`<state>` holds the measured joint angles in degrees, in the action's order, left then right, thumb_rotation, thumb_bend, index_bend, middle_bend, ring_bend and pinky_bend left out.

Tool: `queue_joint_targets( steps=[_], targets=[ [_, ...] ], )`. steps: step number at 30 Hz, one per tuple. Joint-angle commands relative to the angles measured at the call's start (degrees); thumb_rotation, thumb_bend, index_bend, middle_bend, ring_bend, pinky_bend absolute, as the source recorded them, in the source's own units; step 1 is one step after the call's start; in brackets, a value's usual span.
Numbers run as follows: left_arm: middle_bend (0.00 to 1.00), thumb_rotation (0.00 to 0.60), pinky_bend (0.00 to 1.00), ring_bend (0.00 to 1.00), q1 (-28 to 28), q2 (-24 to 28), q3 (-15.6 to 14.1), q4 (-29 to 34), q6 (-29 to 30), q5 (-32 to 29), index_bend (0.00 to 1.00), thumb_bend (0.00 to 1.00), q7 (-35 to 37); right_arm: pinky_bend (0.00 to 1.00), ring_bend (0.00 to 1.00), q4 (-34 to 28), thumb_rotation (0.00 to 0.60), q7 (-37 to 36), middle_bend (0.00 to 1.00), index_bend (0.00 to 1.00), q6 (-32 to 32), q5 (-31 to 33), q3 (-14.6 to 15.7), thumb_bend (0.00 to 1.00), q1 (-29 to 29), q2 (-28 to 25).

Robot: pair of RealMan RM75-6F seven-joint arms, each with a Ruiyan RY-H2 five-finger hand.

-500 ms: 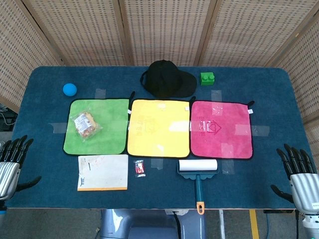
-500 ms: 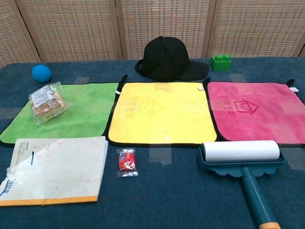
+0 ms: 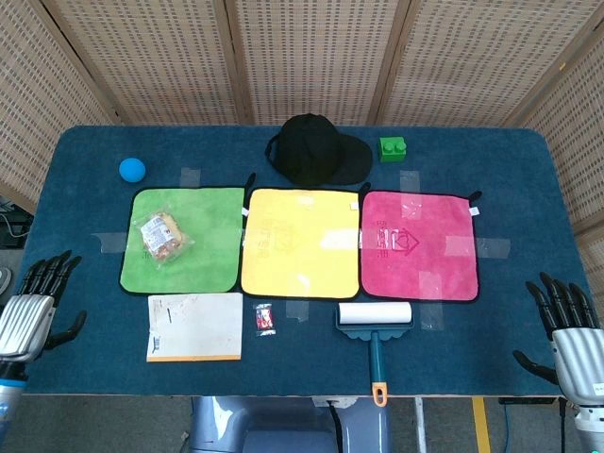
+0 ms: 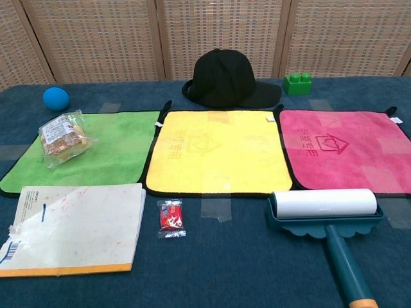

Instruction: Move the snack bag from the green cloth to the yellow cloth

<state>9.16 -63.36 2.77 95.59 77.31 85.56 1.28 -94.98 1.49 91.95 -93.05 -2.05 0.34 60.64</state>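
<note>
A clear snack bag [image 3: 161, 237] [image 4: 62, 138] with brown pieces inside lies on the left half of the green cloth [image 3: 203, 236] [image 4: 119, 147]. The yellow cloth [image 3: 302, 243] [image 4: 218, 151] lies bare just right of it. My left hand [image 3: 38, 302] hovers at the table's left front corner, fingers spread and holding nothing, well left of and nearer than the bag. Over the right front corner is my right hand [image 3: 569, 326], also spread and empty. Neither hand shows in the chest view.
A pink cloth [image 3: 420, 243] lies right of the yellow one. Behind the cloths are a black cap [image 3: 316, 151], green brick [image 3: 393, 148] and blue ball [image 3: 132, 169]. In front lie a notepad [image 3: 194, 327], small red packet [image 3: 264, 319] and lint roller [image 3: 376, 321].
My left hand has moved a little to the right and inward over the table's corner. The right hand and all objects are as before.
</note>
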Motion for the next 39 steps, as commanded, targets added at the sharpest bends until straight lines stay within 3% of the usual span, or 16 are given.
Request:
queue_joint_targets(
  steps=[1, 8, 18, 29, 39],
  targets=[
    [0.0, 0.6, 0.0, 0.0, 7.52, -4.82, 3.91, -10.15, -12.38, -6.88, 0.0, 1.0, 9.36, 0.0, 0.0, -0.02, 0.6, 0.14, 0.0, 0.0, -0.68, 0.52, -0.09, 0.0, 0.26, 0.01],
    [0.0, 0.6, 0.0, 0.0, 13.78, -11.73, 6.54, -21.99, -24.29, -11.16, 0.0, 1.0, 23.9, 0.0, 0.0, -0.1, 0.6, 0.88, 0.0, 0.0, -1.74, 1.86, -0.58, 0.0, 0.71, 0.35],
    [0.0, 0.6, 0.0, 0.0, 17.82, -19.51, 8.26, -32.72, -28.88, -11.52, 0.0, 1.0, 35.29, 0.0, 0.0, 0.37, 0.6, 1.35, 0.0, 0.0, -3.17, 2.98, -0.64, 0.0, 1.16, 0.74],
    [0.0, 0.6, 0.0, 0.0, 21.79, -26.91, 10.84, -39.21, -33.27, -12.9, 0.0, 1.0, 46.25, 0.0, 0.0, 0.51, 0.6, 1.23, 0.0, 0.0, -4.49, 4.61, -0.97, 0.0, 1.58, 0.61],
    [0.0, 0.6, 0.0, 0.0, 24.86, -32.76, 12.67, -40.41, -33.61, -13.26, 0.0, 1.0, 49.5, 0.0, 0.0, 0.44, 0.6, 1.23, 0.0, 0.0, -5.4, 5.55, -1.03, 0.0, 1.81, 0.31]
  ],
)
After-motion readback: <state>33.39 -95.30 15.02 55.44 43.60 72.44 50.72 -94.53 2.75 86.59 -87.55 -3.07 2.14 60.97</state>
